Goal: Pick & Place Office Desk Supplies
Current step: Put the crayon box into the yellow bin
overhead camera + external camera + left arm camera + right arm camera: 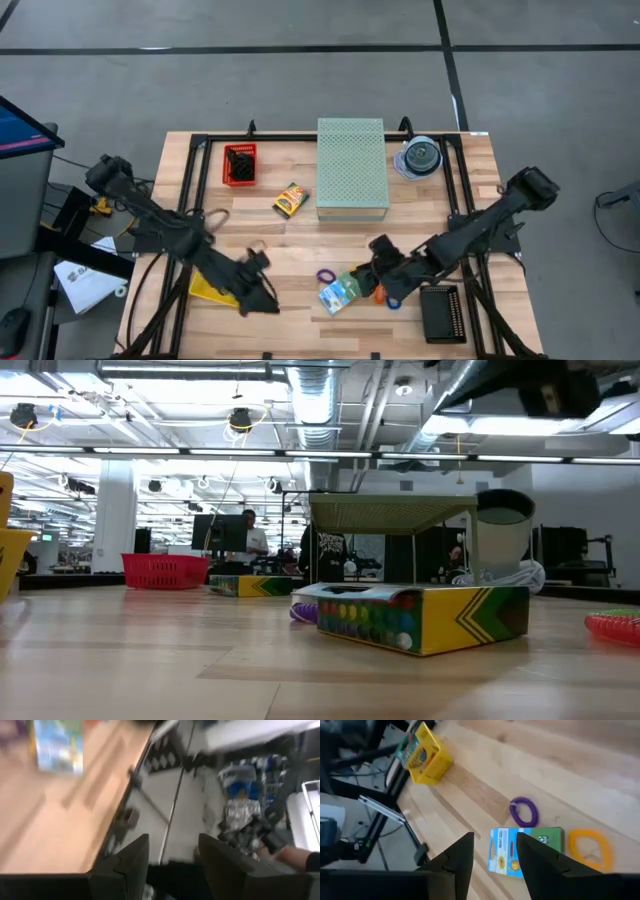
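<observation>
A blue-green packet (340, 292) lies flat near the table's front edge, with a purple loop (325, 275) on its left and an orange loop (378, 293) and a blue loop (392, 301) on its right. My right gripper (380, 250) hangs open above them; in its wrist view the packet (506, 851), purple loop (525, 812) and orange loop (587, 847) lie beyond the open right gripper (495, 840). My left gripper (268, 298) is open near the front edge, beside a yellow box (205, 290). The left wrist view shows the left gripper (172, 845) with nothing between its fingers.
A second yellow box (290, 200) lies mid-table. Toward the far edge stand a red basket (240, 165), the pale green perforated shelf (352, 168) and a round container with a white cord around it. A black tray (440, 312) sits at the front right. Bare wood lies between the arms.
</observation>
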Available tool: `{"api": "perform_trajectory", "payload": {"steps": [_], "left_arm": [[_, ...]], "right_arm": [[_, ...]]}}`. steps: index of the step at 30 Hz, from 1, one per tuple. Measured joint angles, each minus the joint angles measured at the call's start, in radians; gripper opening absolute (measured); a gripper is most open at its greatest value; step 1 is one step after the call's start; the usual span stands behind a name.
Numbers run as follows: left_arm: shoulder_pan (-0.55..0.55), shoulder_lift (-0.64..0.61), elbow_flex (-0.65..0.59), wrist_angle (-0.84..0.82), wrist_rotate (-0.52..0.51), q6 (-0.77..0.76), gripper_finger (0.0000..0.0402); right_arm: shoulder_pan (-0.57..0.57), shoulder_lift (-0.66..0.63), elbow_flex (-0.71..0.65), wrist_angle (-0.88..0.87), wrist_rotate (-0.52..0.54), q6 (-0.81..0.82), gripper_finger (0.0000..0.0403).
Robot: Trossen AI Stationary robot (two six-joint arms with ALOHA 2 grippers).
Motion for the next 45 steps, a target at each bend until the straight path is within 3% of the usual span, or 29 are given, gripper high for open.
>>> {"api": "perform_trajectory", "payload": {"steps": [5, 8, 11, 15, 20, 33, 45], "left_arm": [[0.061, 0.168, 0.000, 0.288, 0.120, -0.055, 0.0167], [0.113, 0.248, 0.000, 0.546, 0.150, -0.066, 0.0162], [0.182, 0.310, 0.003, 0.664, 0.156, -0.130, 0.0154], [0.246, 0.376, 0.042, 0.581, 0.169, -0.161, 0.0142], [0.248, 0.439, 0.056, 0.471, 0.201, -0.201, 0.0140], [0.222, 0.603, 0.057, 0.388, 0.194, -0.345, 0.0202], [0.211, 0.625, 0.056, 0.241, 0.119, -0.373, 0.0197]], "right_arm": [[-0.001, -0.063, 0.000, -0.004, 0.037, -0.017, 0.0146], [0.001, -0.088, 0.000, -0.005, 0.038, -0.046, 0.0146], [0.008, -0.109, 0.000, -0.005, 0.038, -0.079, 0.0146], [0.019, -0.127, 0.000, -0.008, 0.037, -0.109, 0.0146], [0.039, -0.150, 0.000, -0.049, 0.038, -0.115, 0.0146], [0.047, -0.156, 0.000, -0.086, 0.041, -0.123, 0.0146], [0.052, -0.156, 0.000, -0.089, 0.038, -0.139, 0.0146]]}}
